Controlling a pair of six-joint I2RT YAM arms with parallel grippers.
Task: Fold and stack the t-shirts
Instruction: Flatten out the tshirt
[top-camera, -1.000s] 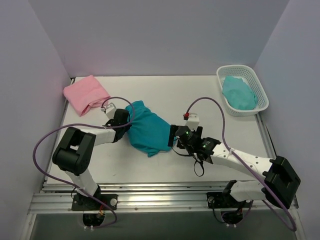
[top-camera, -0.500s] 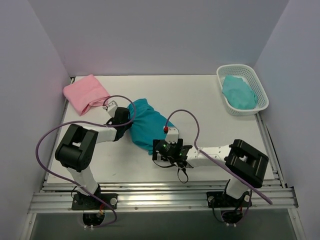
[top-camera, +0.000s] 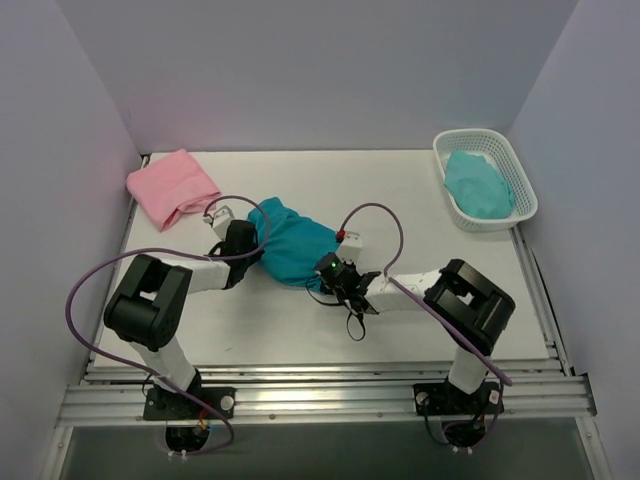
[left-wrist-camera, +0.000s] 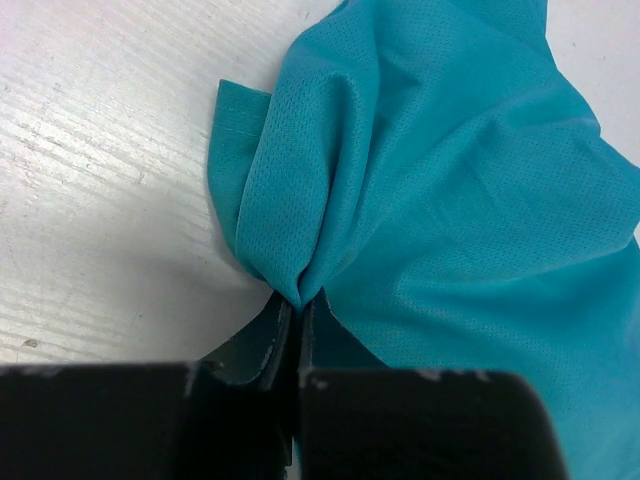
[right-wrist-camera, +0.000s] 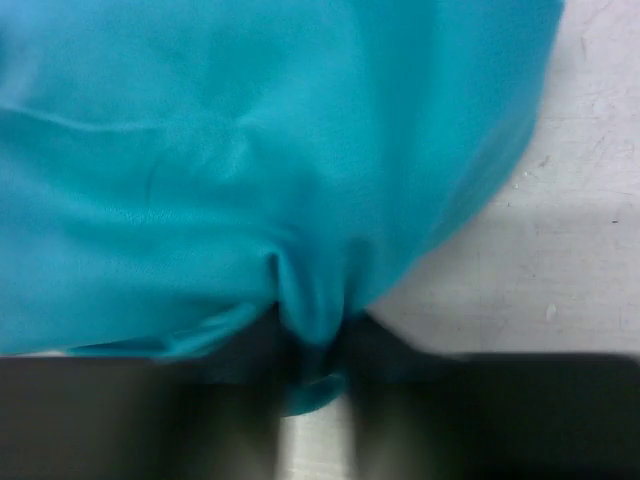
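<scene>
found the teal t-shirt (top-camera: 290, 252) bunched near the middle of the table (top-camera: 430, 200). saw the left gripper (top-camera: 252, 243) clamped tight on a gathered fold at its left edge, fingers (left-wrist-camera: 255, 350) pressed together on the cloth. saw the right gripper (top-camera: 322, 270) at its near right edge, a pucker of cloth pinched between blurred fingers (right-wrist-camera: 240, 380). noted the pink t-shirt (top-camera: 172, 187) folded at the far left corner, well apart, and a white basket (top-camera: 450, 195) at the far right holding paler cloth (top-camera: 478, 185).

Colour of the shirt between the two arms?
Deep teal soft cloth t-shirt; left wrist view shows it best.
</scene>
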